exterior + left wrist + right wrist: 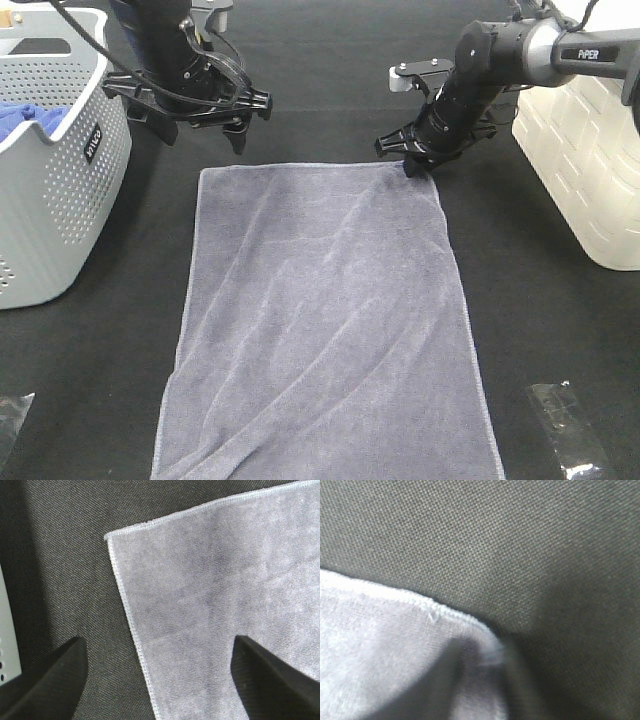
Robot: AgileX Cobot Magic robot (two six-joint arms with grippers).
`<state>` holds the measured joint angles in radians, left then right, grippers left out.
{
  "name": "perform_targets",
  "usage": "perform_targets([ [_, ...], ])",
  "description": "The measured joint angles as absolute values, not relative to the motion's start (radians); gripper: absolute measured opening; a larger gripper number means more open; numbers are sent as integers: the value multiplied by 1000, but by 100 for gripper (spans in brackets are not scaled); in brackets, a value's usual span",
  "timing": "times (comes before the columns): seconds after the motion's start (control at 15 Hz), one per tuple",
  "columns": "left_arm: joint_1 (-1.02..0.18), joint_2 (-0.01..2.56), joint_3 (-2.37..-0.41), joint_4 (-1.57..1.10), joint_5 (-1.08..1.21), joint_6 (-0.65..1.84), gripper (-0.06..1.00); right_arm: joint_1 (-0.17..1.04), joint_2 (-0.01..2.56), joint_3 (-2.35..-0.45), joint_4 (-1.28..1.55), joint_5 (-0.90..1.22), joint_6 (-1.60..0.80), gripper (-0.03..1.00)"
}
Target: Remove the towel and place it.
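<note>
Shows the left hand (200, 135) spread wide and holding nothing, poised above the bare counter (330, 120) at 11 o'clock in the high view, just beyond the towel (325, 320). Brackets, in the wrist view, the towel's far-left corner (107, 536) between two dark fingertips (55, 680) set well apart, apparently clear of the cloth. Shows the right hand (408, 160) lower, at 1 o'clock, down on the far-right corner (485, 635); cannot tell, from the blurred wrist view or from above, whether closed on the hem or merely resting there. Finds the towel flat and full length along the middle of the counter, long axis from 12 to 6 o'clock, near end cut off by the frame at 6. Suggests, by the square spread and a hand at each far corner, a layout made for a matched two-corner pinch and lift, the right nearer to a grip than the left. Leaves, further out, a grey perforated basket (60, 190) with a blue cloth (25, 115) inside at 9 to 10 o'clock and a white basket (580, 170) at 2 to 3 o'clock, both apart from the towel, either a plausible place for setting it down.
</note>
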<state>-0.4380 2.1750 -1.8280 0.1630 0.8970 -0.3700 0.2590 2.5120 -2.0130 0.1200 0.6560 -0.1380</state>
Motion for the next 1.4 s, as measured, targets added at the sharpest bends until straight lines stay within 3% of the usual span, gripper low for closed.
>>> perform_targets([
  [0.13, -438, 2175, -1828, 166, 897, -368, 75, 259, 2512, -2013, 122, 659, -138, 0],
  [0.8, -418, 2240, -1854, 263, 834, -397, 73, 259, 2512, -2211, 9, 861, -90, 0],
  [1.0, -359, 2334, -1957, 173, 831, -396, 71, 259, 2512, -2211, 6, 862, -90, 0],
  [1.4, -355, 2510, -2175, 133, 893, -370, 71, 259, 2512, -2211, 0, 864, -90, 0],
])
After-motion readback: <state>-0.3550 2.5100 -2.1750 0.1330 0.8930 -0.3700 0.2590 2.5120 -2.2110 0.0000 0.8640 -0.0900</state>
